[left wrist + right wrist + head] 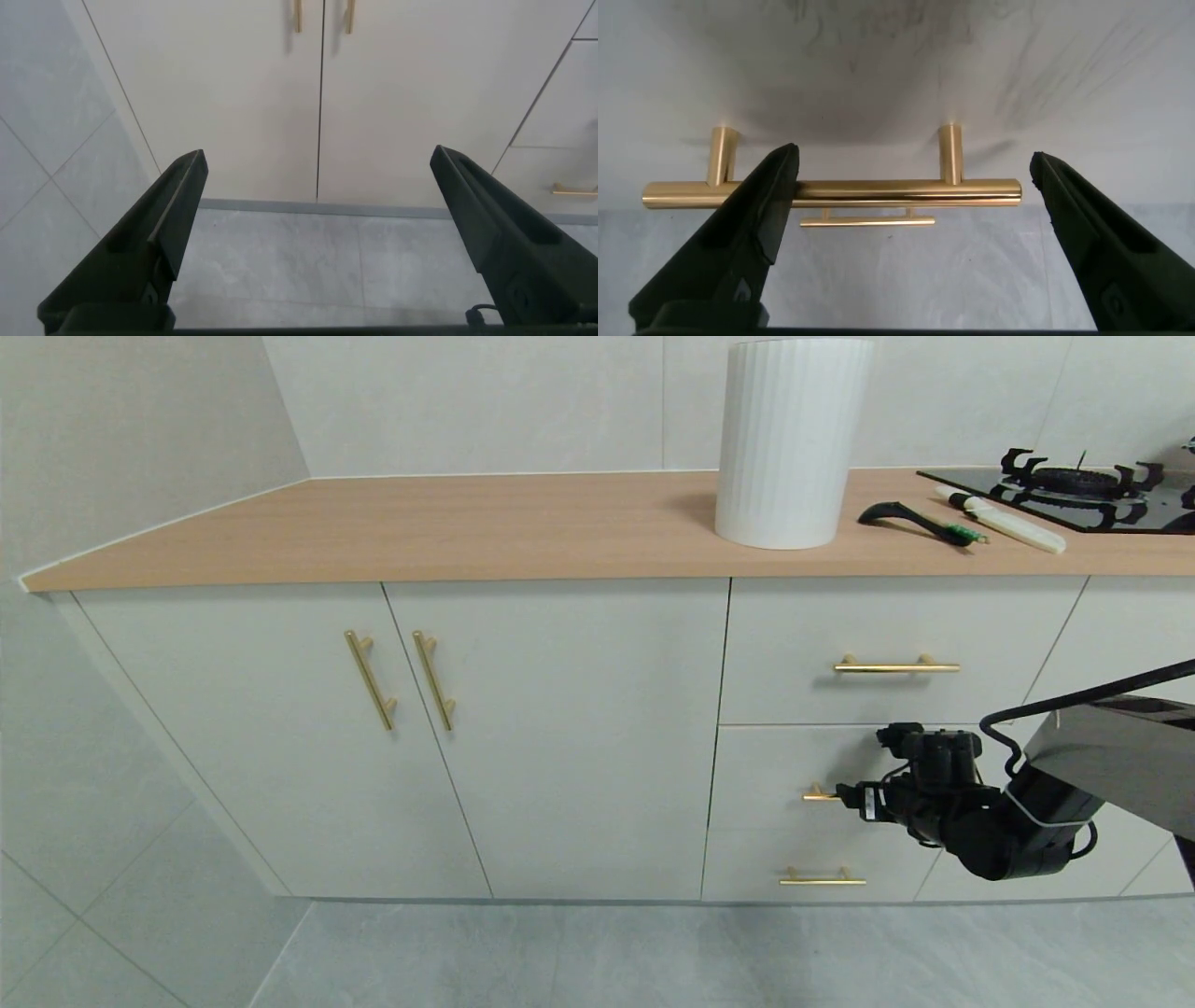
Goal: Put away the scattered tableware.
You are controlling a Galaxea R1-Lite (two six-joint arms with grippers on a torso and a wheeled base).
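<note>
You are holding the right gripper [848, 795] close up to the middle drawer's [775, 761] brass handle [831, 193], jaws standing wide open and gripping nothing. The left gripper [318, 168] is hanging open and empty before the cupboard doors [234, 93]. The black spoon [910, 520] and white utensil [1004, 520] are lying on the counter [420, 527] near the ribbed white canister [789, 439]. Both are looking light, stiff and slim, so mid-handle seems the best hold. The drawers are sitting shut and the canister's mouth is hidden, so their contents cannot be told.

Utensil [910, 520] right of canister [789, 439], on counter [420, 527]
</note>
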